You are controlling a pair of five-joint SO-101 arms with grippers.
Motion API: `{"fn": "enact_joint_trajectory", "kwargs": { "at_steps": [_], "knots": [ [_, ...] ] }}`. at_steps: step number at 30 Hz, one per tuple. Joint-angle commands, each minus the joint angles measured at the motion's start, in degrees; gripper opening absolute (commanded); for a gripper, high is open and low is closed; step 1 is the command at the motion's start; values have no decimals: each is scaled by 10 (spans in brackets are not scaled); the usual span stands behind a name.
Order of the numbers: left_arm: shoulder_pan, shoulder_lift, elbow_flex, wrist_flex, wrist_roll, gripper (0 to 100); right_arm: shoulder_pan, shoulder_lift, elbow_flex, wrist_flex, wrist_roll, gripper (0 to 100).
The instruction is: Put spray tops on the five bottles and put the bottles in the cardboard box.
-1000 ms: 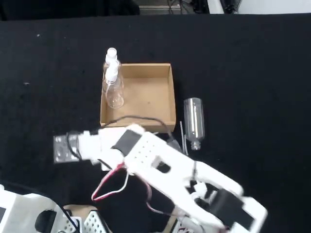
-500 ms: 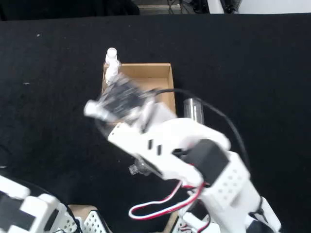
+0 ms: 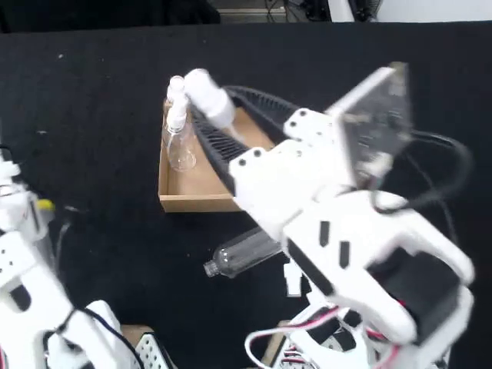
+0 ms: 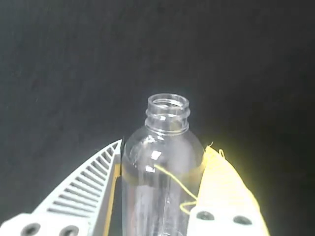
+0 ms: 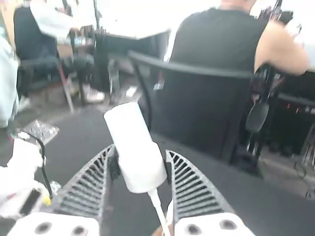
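Observation:
My right gripper (image 5: 142, 169) is shut on a white spray top (image 5: 134, 147) whose thin tube hangs down; from above this spray top (image 3: 206, 95) is held high over the back of the cardboard box (image 3: 198, 201). Two clear bottles with spray tops (image 3: 178, 131) stand along one side of the box. My left gripper (image 4: 162, 169) is shut on an uncapped clear bottle (image 4: 165, 152), neck pointing away from the wrist. Its arm (image 3: 19, 254) stands at the table's left edge. Another uncapped bottle (image 3: 242, 252) lies on the black table in front of the box.
The right arm's white body (image 3: 346, 231) rises over the table's right half and hides what lies beneath. A small white piece (image 3: 294, 278) lies beside the loose bottle. Chairs and people show in the room behind in the right wrist view.
The right arm swung from low at the front left, across the box, and rose high at the right, showing the spray top it grips. The left arm came up at the left edge.

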State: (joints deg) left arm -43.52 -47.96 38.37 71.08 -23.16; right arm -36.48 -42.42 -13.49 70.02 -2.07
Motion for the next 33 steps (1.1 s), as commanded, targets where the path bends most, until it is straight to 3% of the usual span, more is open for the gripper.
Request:
{"fn": "enact_joint_trajectory", "kwargs": {
  "at_steps": [1,4,8,11,16,24,33],
  "knots": [
    [93,-66,-10,-11,109,30,20,-15,-39,-35,-5,11],
    [155,-93,-6,-23,140,30,30,-14,-38,-61,-20,11],
    [220,-134,40,-88,182,30,69,-14,-38,-58,-156,11],
    [255,-183,98,-155,219,30,95,-13,-33,-62,-215,11],
    [322,-266,196,-242,231,30,78,-16,22,-100,-224,11],
    [378,-360,308,-306,231,31,74,-56,131,-189,-266,11],
    [451,-469,396,-389,232,33,45,-158,331,-417,-268,11]
  ]
}}
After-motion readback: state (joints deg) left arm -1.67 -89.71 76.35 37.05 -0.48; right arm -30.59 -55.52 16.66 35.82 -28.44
